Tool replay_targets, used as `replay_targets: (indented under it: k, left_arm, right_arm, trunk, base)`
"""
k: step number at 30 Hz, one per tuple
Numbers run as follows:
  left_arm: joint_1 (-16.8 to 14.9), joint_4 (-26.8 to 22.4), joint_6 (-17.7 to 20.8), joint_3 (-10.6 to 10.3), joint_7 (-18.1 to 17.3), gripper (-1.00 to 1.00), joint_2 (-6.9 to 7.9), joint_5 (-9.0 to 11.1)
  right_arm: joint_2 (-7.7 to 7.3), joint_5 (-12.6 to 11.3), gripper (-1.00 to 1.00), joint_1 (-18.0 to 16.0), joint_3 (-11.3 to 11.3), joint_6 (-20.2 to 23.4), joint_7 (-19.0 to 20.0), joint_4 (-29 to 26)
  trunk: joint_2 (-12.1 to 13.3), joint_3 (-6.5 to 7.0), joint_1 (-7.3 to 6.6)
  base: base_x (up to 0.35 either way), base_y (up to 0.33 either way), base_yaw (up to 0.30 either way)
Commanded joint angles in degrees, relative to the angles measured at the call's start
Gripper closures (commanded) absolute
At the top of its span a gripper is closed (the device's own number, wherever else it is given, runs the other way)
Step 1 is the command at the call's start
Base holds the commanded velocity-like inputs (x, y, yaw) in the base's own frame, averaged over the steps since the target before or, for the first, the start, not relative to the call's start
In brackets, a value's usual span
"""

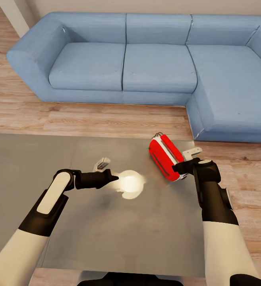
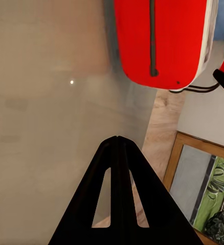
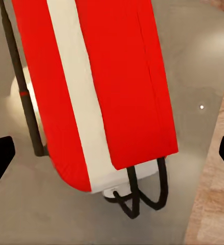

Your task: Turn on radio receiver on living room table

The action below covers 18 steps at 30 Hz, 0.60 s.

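Observation:
The red radio receiver [image 1: 165, 157] stands upright on the grey table [image 1: 35, 159], near its far right corner. Its white band [image 3: 76, 102] and thin wire handle [image 3: 137, 199] face the right wrist camera; the dial is hidden. My right gripper [image 1: 181, 167] is open just beside the radio's near right end. Its two fingertips [image 3: 0, 155] stand wide apart, and neither is seen touching the radio. My left gripper [image 1: 111, 174] is shut over the middle of the table with nothing in it. Its fingers [image 2: 118, 153] are pressed together and point toward the radio [image 2: 163, 35], well short of it.
A blue L-shaped sofa [image 1: 146, 67] stands beyond the table across a strip of wood floor [image 1: 106, 119]. A bright lamp reflection [image 1: 130, 183] glares on the glossy top by the left gripper. The table's right edge [image 1: 200, 206] runs under my right arm.

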Motion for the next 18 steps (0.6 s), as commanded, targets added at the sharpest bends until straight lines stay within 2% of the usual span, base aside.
replay_targets:
  k: [1,18]
  left_arm:
    - [0.0,0.0,0.0,0.0,0.0,1.0,0.0,0.0]
    - [0.0,0.0,0.0,0.0,0.0,1.0,0.0,0.0]
  right_arm:
    - [0.0,0.0,-1.0,0.0,0.0,0.0,0.0,0.0]
    - [-0.41,0.2,-1.0,0.0,-0.2,0.0,0.4,-0.8]
  trunk:
    - [0.0,0.0,0.0]
    - [0.0,0.0,0.0]
  base:
    - [0.0,0.0,0.0]
    - [-0.001,0.0,0.0]
